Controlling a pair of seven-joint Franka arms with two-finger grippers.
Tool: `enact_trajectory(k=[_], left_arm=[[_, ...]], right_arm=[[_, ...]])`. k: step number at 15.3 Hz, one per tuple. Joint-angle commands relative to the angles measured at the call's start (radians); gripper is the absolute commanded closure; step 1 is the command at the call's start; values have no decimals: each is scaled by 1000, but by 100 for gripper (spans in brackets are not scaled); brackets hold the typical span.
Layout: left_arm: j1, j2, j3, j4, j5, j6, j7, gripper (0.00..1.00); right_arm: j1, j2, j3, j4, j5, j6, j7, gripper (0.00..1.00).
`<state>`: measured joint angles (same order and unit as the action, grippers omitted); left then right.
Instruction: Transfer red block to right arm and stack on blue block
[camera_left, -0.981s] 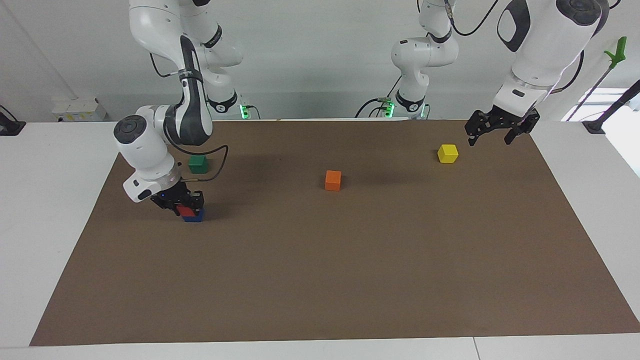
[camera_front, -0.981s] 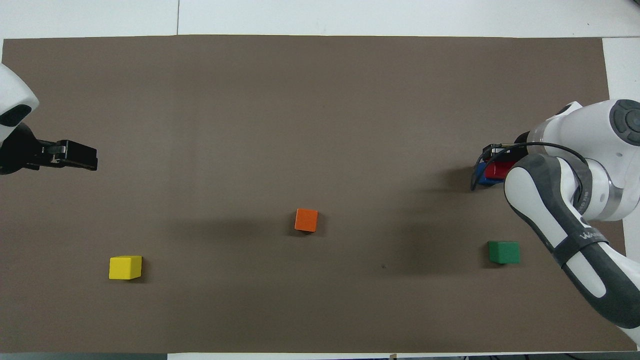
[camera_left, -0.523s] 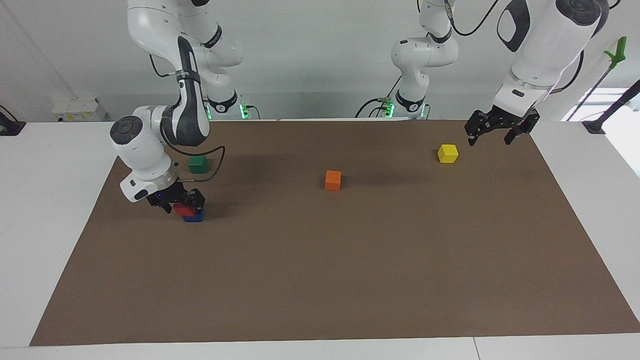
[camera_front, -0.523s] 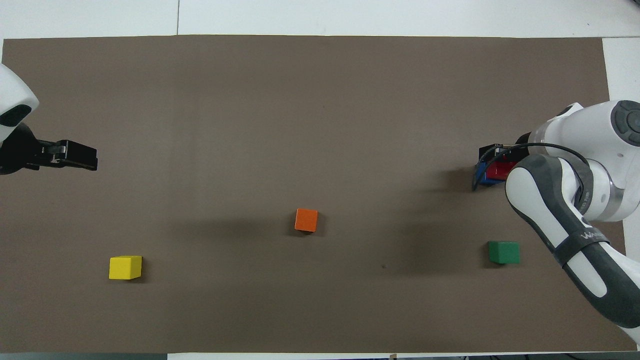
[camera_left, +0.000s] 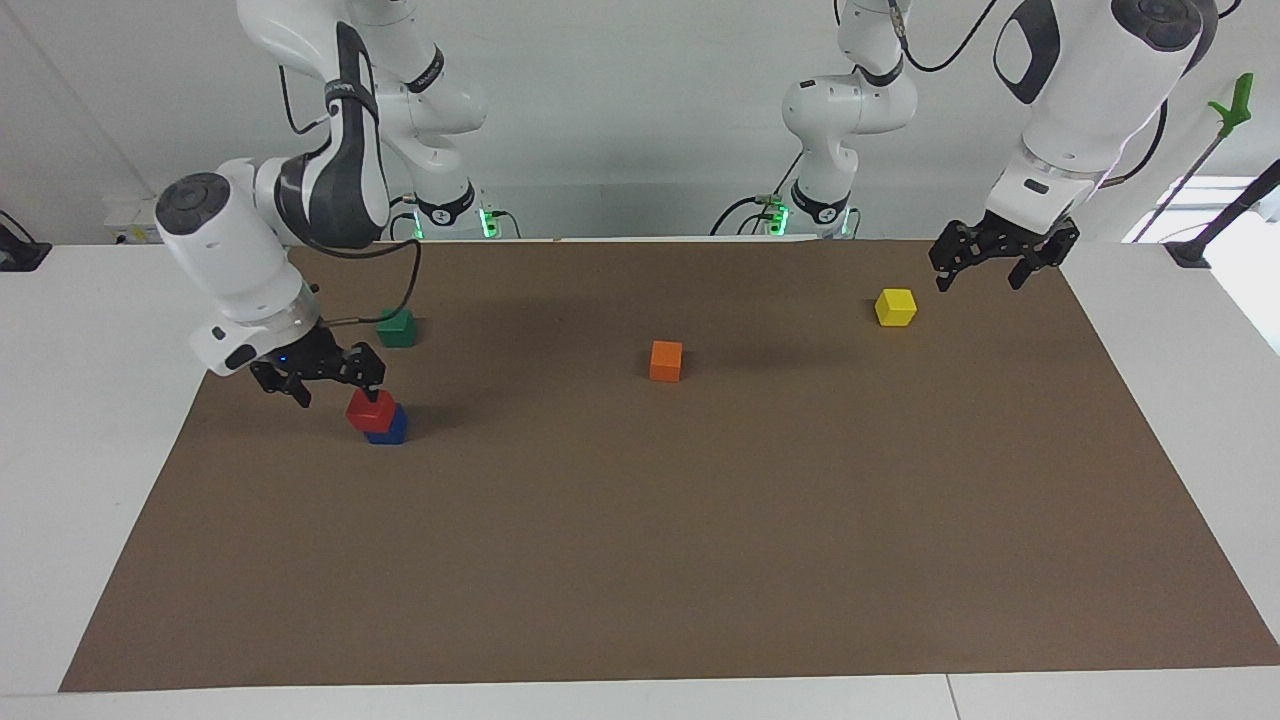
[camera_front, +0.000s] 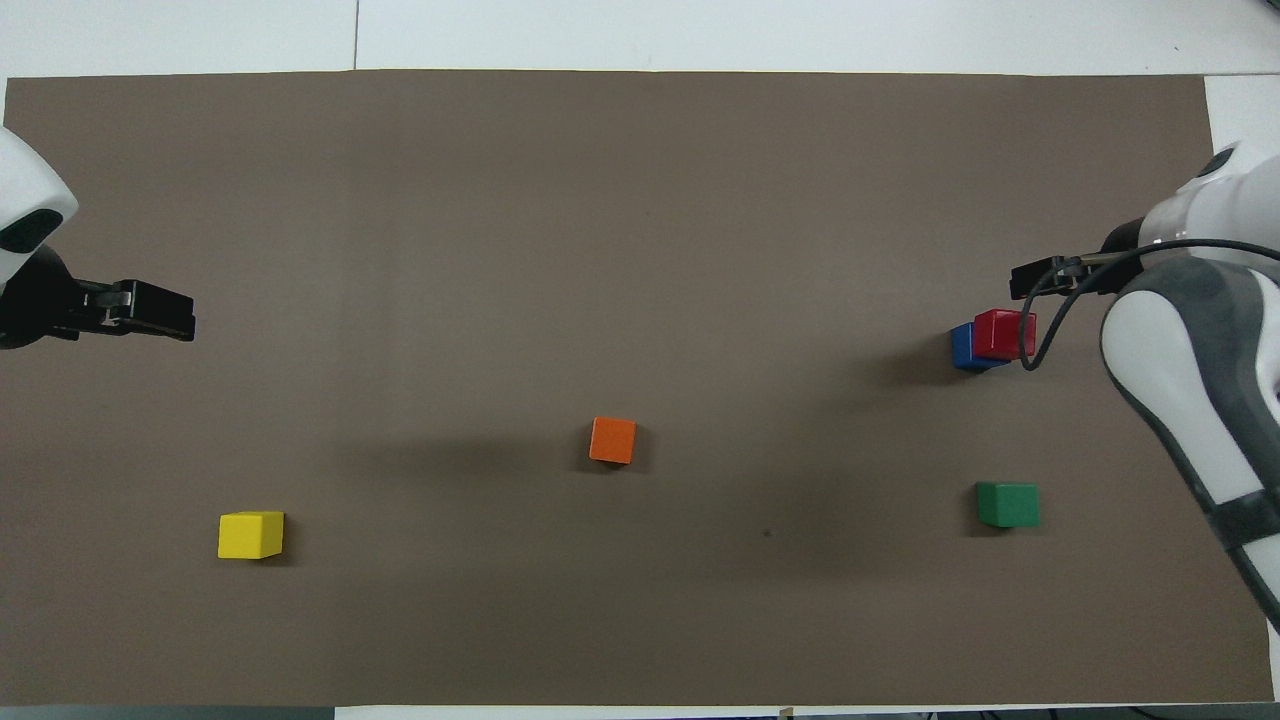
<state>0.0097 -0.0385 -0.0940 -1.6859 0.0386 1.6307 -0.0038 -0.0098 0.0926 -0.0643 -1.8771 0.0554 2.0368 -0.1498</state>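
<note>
Fingers on both grippers are spread wide and hold nothing, you can check that in the facing view.

Your brown mat (camera_left: 700, 550) covers nearly the whole table (camera_left: 90, 420) and carries everything else.

Your right arm (camera_left: 240, 250) comes in at its own end of the table, elbow bent, wrist pointing down. Right gripper (camera_left: 318, 378) hangs in the air just above the stack, off it toward the table edge, no contact with the red block. From overhead you only see its black tip (camera_front: 1040, 277) next to the stack, with a black cable (camera_front: 1040, 320) looping past the red block.

Your left arm (camera_left: 1070, 110) waits at its own end, left gripper (camera_left: 985, 265) raised over the mat's edge, near the yellow block, apart from it.

Blocks, all the same size:
- red block (camera_left: 370, 409) sits on top of the blue block (camera_left: 388, 430), released. It's skewed, shifted toward the right arm's end so part of the blue top shows; overhead view shows the same offset (camera_front: 1003, 333) over blue (camera_front: 964, 347).
- green block (camera_left: 396, 328) is nearer the robots than the stack, well apart from it.
- orange block (camera_left: 666, 361) sits about mid-table.
- yellow block (camera_left: 895, 307) lies toward the left arm's end, nearer the robots than orange.
</note>
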Motion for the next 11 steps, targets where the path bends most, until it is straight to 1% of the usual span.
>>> enact_trajectory(k=[1,2,3,5,9,10,11], left_arm=[[9,-7,-7,-3,12,-5,5,0],[10,-7,-7,-3,12,-3,5,0],[10,-7,-7,-3,12,-3,7,0],[10,-7,-7,-3,12,-3,7,0],[9,-7,-7,-3,12,-3,5,0],[10,-7,-7,-3,12,-5,5,0],[9,-7,-7,-3,12,-3,5,0]], right_arm=[[-22,-62,6,7,14,-49,-47,0],[-19,-79,6,28,11,-102,-47,0],[-18,-94,6,62,7,-191,-45,0],[-18,-120,6,113,6,-326,-39,0],[-19,-183,1,122,0,-412,-45,0],[-15,-188,-9,127,-2,-434,-43,0],[-18,-180,-11,166,-14,-466,-45,0]])
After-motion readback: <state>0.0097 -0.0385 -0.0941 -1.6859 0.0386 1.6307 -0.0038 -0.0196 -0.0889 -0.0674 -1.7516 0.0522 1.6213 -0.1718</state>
